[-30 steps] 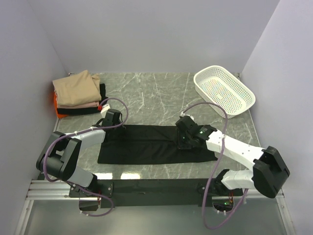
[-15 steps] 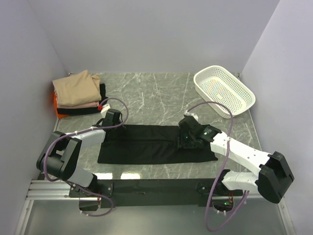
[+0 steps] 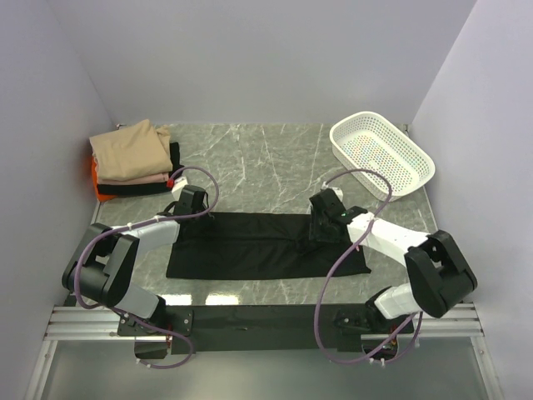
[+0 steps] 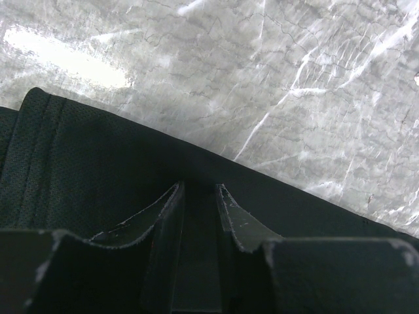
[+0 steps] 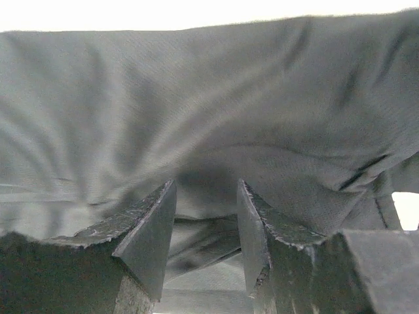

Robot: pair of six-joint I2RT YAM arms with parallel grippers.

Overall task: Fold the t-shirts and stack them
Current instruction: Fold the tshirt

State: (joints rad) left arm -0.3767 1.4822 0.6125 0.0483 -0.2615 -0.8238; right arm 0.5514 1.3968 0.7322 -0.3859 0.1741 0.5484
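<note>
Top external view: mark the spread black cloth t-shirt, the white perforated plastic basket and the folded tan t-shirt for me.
spread black cloth t-shirt [image 3: 250, 246]: top view, middle of its body.
white perforated plastic basket [image 3: 336, 133]: top view, left end rim.
folded tan t-shirt [image 3: 129, 150]: top view, its upper face.

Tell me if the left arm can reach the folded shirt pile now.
Probably yes: the left gripper sits at the far edge of the black shirt, with only bare table between it and the pile.
</note>
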